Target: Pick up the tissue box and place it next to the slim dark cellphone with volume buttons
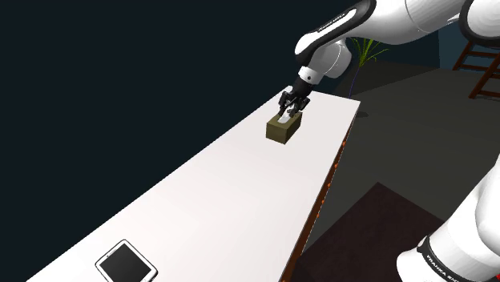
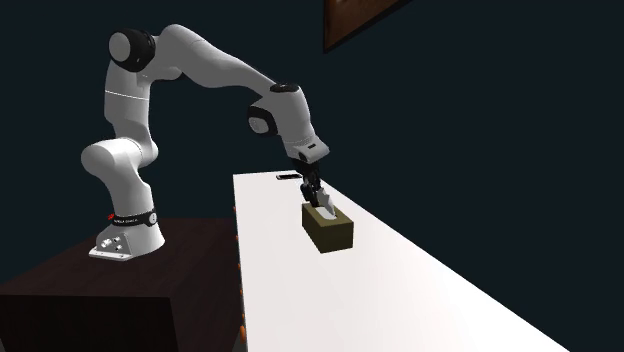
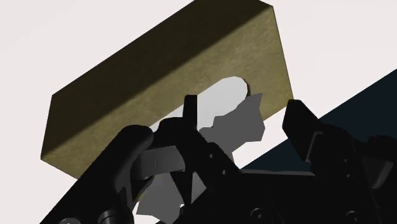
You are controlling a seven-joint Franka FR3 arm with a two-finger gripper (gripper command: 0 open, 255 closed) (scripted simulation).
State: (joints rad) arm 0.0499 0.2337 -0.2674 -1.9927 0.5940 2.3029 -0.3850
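Claw (image 1: 290, 110) over tissue box (image 1: 285, 130) on table (image 1: 216, 192)

Item 1: tissue box (image 1: 284, 128) (image 2: 328, 228) (image 3: 159, 83). Rectangular, olive-brown, matt sides. The top face has an oval opening with a white-grey tissue standing up out of it, crumpled and ragged at the edge. The box is upright, base flat on the white table (image 1: 240, 184), all walls intact. In the shoulder view it lies toward the far end of the table, nearer the left edge than the right.

Item 2: cellphone (image 2: 287, 177). Slim, dark, lying flat at the far end of the table in the second exterior view. Buttons too small to make out. It is apart from the tissue box and not touching it, with bare table top between the two.
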